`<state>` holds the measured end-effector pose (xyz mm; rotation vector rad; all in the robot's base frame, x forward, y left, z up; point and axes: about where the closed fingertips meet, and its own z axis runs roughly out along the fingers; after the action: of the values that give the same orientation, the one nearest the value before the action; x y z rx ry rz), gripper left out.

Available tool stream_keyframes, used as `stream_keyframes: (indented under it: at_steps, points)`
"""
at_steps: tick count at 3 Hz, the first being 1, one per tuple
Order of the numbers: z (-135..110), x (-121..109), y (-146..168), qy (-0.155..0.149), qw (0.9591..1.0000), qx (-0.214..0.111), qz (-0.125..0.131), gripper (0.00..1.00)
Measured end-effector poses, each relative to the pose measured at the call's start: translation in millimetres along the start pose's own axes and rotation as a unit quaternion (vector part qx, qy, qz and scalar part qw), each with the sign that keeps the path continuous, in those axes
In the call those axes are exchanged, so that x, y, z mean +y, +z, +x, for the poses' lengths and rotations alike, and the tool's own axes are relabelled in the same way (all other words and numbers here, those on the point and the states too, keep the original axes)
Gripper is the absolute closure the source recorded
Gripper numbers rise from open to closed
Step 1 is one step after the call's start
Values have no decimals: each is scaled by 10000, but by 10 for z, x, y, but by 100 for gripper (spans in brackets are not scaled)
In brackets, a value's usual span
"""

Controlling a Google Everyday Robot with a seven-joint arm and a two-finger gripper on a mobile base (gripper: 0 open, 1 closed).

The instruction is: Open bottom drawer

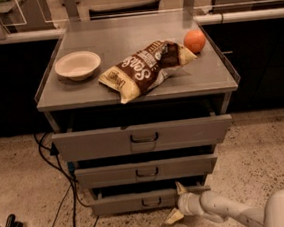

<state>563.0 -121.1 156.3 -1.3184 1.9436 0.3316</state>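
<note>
The bottom drawer (125, 203) is the lowest of three grey drawers in the cabinet, with a low flat front and a small dark centre handle (151, 202). It stands pulled out a little, with a dark gap above its front. My gripper (176, 201) is at the drawer's front, right of the handle, on a white arm coming in from the lower right. Its two pale fingers are spread, one (180, 187) above the drawer front's top edge and one (173, 216) below it near the floor. It holds nothing.
The middle drawer (146, 171) and the wide top drawer (142, 137) stand partly out above. The cabinet top (124, 37) carries a white bowl (77, 65), a brown snack bag (145, 67) and an orange (194, 40). Black cables (64, 193) lie on the speckled floor at left.
</note>
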Motion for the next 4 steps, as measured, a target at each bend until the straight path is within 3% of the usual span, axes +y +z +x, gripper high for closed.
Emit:
stream_keyframes:
  at_steps: [1, 4]
  points:
    - [0, 0, 0, 0, 10000, 0, 0, 0]
    - [-64, -19, -58, 0, 10000, 0, -1, 64]
